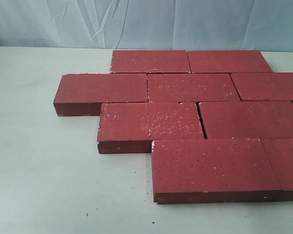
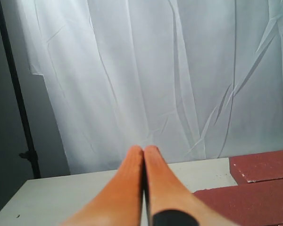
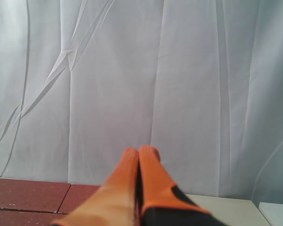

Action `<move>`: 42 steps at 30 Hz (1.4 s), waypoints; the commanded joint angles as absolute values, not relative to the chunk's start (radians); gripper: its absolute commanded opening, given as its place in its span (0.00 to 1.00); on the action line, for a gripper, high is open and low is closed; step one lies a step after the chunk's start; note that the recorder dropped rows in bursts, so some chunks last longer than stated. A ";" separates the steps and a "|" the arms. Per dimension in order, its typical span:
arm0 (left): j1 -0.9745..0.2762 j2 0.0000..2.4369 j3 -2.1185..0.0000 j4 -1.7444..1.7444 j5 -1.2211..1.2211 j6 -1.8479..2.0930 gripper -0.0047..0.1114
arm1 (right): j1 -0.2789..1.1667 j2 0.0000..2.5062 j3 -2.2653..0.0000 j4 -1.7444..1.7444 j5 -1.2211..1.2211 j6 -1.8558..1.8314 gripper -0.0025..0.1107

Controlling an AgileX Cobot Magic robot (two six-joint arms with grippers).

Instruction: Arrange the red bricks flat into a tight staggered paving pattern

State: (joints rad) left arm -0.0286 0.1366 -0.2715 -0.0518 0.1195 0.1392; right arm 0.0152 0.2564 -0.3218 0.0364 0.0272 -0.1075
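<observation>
Here, the left gripper (image 2: 143, 149) is pinched closed, holding nothing. The red bricks (image 1: 185, 87) lie flat on the counter (image 1: 39, 170) in four staggered, close-set rows, toward its right side. The right gripper (image 3: 139, 150) is likewise closed, empty.

Light soft, even, diffuse. Exterior view sharp: red bricks (image 1: 190, 87) throw thin dark shadows at their near edges onto the pale table (image 1: 39, 170). Wrist views: left gripper (image 2: 144, 149) and right gripper (image 3: 139, 150) blurred (worst nearest the lens). Curtain (image 2: 179, 70) beyond the fingertips bright, creases crisp. Dim strip (image 2: 9, 117) to one side of the left gripper.
</observation>
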 commanded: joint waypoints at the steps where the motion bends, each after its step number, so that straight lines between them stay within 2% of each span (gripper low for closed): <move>1: -0.033 0.099 -0.206 -0.047 0.085 0.135 0.04 | 0.012 0.251 -0.320 0.032 0.022 -0.104 0.01; 17: -0.031 0.000 -0.001 0.000 0.053 0.011 0.04 | 0.012 0.251 -0.320 0.032 0.022 -0.104 0.01; 27: -0.004 0.000 0.000 -0.008 0.111 0.011 0.04 | 0.012 0.251 -0.320 0.032 0.022 -0.104 0.01; 34: -0.004 0.000 0.000 0.000 0.237 0.011 0.04 | 0.012 0.251 -0.320 0.032 0.022 -0.104 0.01; 42: -0.004 0.000 0.000 0.000 0.231 0.011 0.04 | 0.012 0.251 -0.320 0.032 0.022 -0.104 0.01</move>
State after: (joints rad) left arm -0.0084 0.0052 -0.0035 0.0000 0.2298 0.0191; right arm 0.0152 0.2564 -0.3218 0.0364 0.0272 -0.1075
